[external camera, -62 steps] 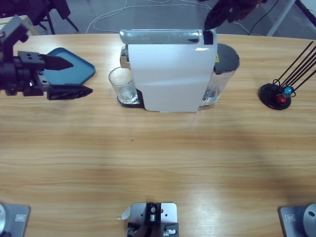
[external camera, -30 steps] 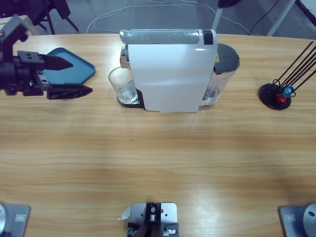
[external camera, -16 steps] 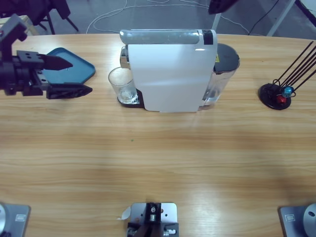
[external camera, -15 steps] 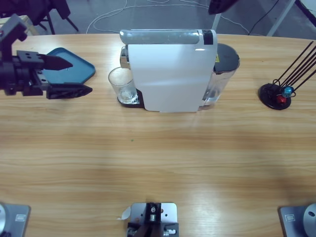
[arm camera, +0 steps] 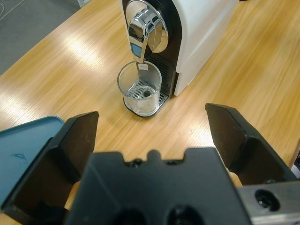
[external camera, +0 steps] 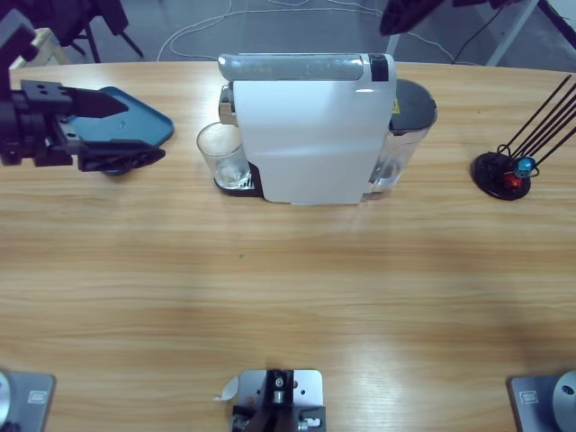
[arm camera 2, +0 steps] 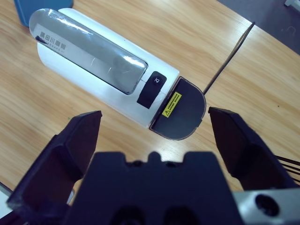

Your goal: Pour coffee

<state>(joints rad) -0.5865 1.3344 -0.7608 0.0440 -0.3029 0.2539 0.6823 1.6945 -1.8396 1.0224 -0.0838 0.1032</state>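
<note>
Hovering wide-jawed, left gripper faces the glass cup under the coffee machine spout; thin, slippery, fragile — grip mid-wall. Right gripper wide too.

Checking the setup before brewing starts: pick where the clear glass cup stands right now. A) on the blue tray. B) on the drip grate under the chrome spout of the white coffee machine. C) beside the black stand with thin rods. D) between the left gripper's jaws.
B: the clear glass cup sits on the drip grate under the chrome spout of the white coffee machine, with no gripper touching it.
</note>
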